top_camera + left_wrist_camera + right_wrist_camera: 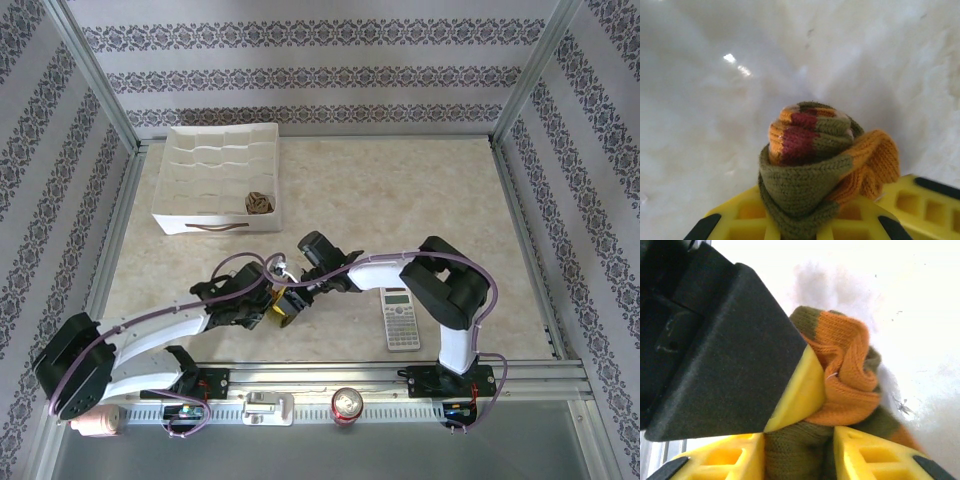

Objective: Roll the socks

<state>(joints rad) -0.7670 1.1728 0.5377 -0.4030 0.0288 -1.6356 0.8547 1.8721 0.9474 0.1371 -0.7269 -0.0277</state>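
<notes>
The rolled olive sock [810,175] sits over the bench's [400,200] near middle, clamped in the left tool [805,220], its long axis pointing out past the fingertips, while the right tool [799,455] straddles it from the opposite side, and I cannot tell whether it grips.

Illumination was bright and diffuse, arriving from overhead. On the table [400,200], arm shadows were short and faint. In the right wrist view the background was overexposed and out of focus, while the olive sock [810,165] was sharp. Small glare spots [730,58] marked the left wrist view's upper left.
</notes>
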